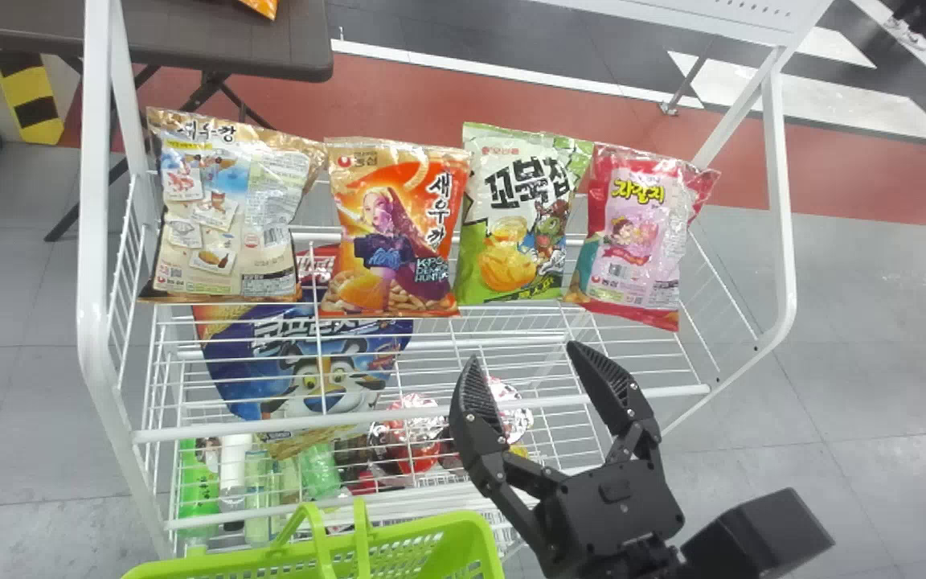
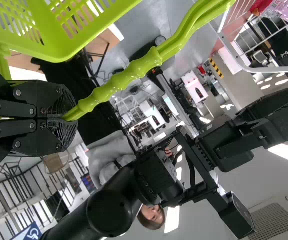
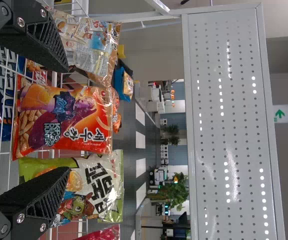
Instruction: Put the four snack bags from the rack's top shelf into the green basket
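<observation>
Starting on the left, and the left claw (image 2: 70,120) is clamped tight on the green handle (image 2: 129,76), with the basket (image 1: 431,534) hanging from it! That basket sits to the left of the right claw (image 1: 523,354) and closer to the robot, in front of the rack (image 1: 95,241). Well beyond the right claw, far over to its left, there's a dark tabletop (image 1: 286,40) with a packet (image 1: 264,6) on it.

Now the top shelf (image 1: 190,431), and all four bags are up there, upright in a row! The tan bag (image 1: 226,213) is furthest to the right claw's left, a good way past its tips. Lower down on that same side, the blue bag (image 1: 310,362) sits under the shelf, with bottles (image 1: 257,494) lower still.

Next along, the orange bag (image 1: 391,241), ahead and a bit left, and the right wrist view has it between the two fingers. Then the green bag (image 1: 515,217), almost dead ahead of the right claw, with the pink bag (image 1: 644,225) completing the line, ahead and to the right. And the right claw itself? Spread wide, nothing in its grip, apart from every bag!
</observation>
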Tool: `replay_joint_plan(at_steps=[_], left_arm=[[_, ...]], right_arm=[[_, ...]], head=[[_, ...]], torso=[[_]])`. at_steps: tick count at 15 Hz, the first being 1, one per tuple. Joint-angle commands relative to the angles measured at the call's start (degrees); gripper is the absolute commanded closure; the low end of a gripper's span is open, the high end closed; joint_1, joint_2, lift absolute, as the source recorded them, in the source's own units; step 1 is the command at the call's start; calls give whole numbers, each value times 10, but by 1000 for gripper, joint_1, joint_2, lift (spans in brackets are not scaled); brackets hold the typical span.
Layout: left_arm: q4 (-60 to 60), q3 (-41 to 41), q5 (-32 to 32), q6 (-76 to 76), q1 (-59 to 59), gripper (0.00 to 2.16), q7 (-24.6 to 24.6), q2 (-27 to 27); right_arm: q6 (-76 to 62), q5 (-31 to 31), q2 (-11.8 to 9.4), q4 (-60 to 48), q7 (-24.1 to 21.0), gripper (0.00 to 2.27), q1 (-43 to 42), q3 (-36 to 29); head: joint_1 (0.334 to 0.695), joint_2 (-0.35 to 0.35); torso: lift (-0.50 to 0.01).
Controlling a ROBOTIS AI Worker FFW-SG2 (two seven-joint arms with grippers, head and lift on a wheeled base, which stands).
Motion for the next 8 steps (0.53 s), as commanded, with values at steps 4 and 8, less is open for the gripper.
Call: replay_joint_plan(at_steps=[4, 8], left_arm=[[-1, 0, -1, 0, 0, 1534, -1, 0], [-1, -3, -2, 0, 0, 1534, -3, 1]], right_arm=[[-2, 0, 0, 0, 0, 127, 0, -1], [-2, 1, 0, -1, 0, 127, 0, -4]], head=[[695, -350], [695, -350]], torso=[[0], [0]])
